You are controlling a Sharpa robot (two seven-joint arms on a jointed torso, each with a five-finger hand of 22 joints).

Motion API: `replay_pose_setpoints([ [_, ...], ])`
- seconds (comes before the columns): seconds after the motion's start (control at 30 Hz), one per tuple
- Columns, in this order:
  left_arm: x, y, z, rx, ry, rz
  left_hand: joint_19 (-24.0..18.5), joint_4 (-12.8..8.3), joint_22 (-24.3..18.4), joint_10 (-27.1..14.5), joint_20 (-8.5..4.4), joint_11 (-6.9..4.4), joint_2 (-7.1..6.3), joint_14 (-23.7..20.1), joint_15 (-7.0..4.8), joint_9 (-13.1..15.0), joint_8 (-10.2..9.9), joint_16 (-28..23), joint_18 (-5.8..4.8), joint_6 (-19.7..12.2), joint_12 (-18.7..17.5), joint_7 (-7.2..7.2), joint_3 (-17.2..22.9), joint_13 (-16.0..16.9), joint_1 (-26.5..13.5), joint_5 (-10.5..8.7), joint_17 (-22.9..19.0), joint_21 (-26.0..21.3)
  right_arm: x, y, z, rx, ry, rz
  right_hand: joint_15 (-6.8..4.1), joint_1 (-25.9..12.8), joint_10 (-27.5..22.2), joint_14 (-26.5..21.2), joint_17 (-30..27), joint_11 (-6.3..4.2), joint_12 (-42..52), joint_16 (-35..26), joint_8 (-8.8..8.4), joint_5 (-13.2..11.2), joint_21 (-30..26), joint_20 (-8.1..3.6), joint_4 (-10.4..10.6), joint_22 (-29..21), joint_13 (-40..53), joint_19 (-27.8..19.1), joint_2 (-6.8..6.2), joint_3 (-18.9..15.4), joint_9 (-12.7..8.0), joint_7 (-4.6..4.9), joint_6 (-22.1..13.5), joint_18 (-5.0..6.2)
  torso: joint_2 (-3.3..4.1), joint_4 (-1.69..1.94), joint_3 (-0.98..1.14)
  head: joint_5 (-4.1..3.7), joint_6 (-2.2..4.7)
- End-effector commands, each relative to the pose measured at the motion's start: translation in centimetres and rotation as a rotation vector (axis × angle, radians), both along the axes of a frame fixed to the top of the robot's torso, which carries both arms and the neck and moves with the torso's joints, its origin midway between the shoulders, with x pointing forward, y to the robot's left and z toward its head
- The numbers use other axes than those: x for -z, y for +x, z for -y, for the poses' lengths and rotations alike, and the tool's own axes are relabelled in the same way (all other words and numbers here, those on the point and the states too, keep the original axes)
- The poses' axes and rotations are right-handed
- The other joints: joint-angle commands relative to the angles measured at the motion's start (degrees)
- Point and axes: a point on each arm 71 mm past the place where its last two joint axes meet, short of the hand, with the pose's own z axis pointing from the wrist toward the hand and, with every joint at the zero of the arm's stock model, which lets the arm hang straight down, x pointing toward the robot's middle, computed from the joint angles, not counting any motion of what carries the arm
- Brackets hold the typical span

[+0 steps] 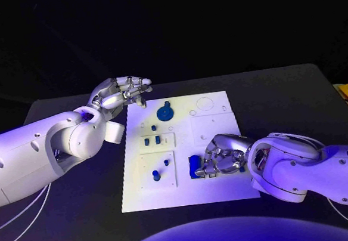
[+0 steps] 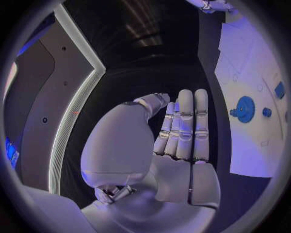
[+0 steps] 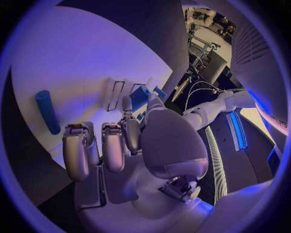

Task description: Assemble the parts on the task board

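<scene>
black table under dark backdrop | white task board mid-table | left hand empty, fingers straight, by board's top-left corner | right hand over board, grip unclear

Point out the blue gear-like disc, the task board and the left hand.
blue gear-like disc [image 1: 165, 112]: head view, centre of the disc.
task board [image 1: 213, 124]: head view, bare white surface.
left hand [image 2: 182, 141]: left wrist view, on the straightened fingers.

Blue part beside the right hand partly hidden by its fingers; contact unclear.
</scene>
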Motion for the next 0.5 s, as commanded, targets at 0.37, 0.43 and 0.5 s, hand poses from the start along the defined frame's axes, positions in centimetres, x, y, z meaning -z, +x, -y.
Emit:
replay_pose_setpoints([
  [0.37, -0.06, 0.01, 0.19, 0.007, -0.009, -0.002, -0.3, -0.2, 0.0, -0.7, 0.33, 0.25, 0.35, -0.5, 0.05, -0.1, -0.2, -0.1, 0.36, -0.6, 0.2, 0.91, 0.1, -0.2, -0.4, 0.37, -0.1, -0.1, 0.16, 0.17, 0.93, 0.02, -0.053, 0.023, -0.43, 3.3, 0.5, 4.8, 9.2, 0.02, 0.2, 0.3, 0.31, -0.1, 0.1, -0.47, -0.3, 14.1, 2.4, 4.7, 0.15, -0.3, -0.4, -0.33, -0.1, -0.52, -0.03, -0.08, 0.04, 0.15, 0.0],
  [0.43, -0.05, 0.02, 0.18, 0.007, -0.009, -0.002, -0.3, -0.2, 0.0, -0.7, 0.33, 0.25, 0.35, -0.5, 0.05, -0.1, -0.2, -0.1, 0.36, -0.6, 0.2, 0.91, 0.1, -0.2, -0.4, 0.37, -0.1, -0.1, 0.15, 0.15, 1.07, 0.019, -0.054, 0.023, -0.43, 3.6, 0.4, 4.8, 9.1, 0.03, 0.1, 0.2, 0.29, -0.1, 0.0, -0.47, -0.3, 14.1, 2.3, 4.6, 0.06, -0.3, -0.5, -0.31, -0.2, -0.48, -0.04, -0.11, 0.03, 0.21, 0.0],
  [0.5, -0.04, 0.03, 0.15, 0.007, -0.009, -0.003, -0.3, -0.2, 0.0, -0.7, 0.33, 0.26, 0.34, -0.5, 0.05, -0.1, -0.2, 0.0, 0.36, -0.6, 0.1, 0.92, 0.1, -0.2, -0.4, 0.38, -0.1, -0.1, 0.15, 0.12, 1.15, 0.017, -0.054, 0.021, -0.43, 3.8, 0.4, 4.8, 9.2, 0.03, 0.1, 0.2, 0.28, -0.2, -0.1, -0.47, -0.3, 14.0, 2.3, 4.6, -0.01, -0.4, -0.5, -0.31, -0.2, -0.47, -0.03, -0.14, 0.05, 0.28, 0.0],
])
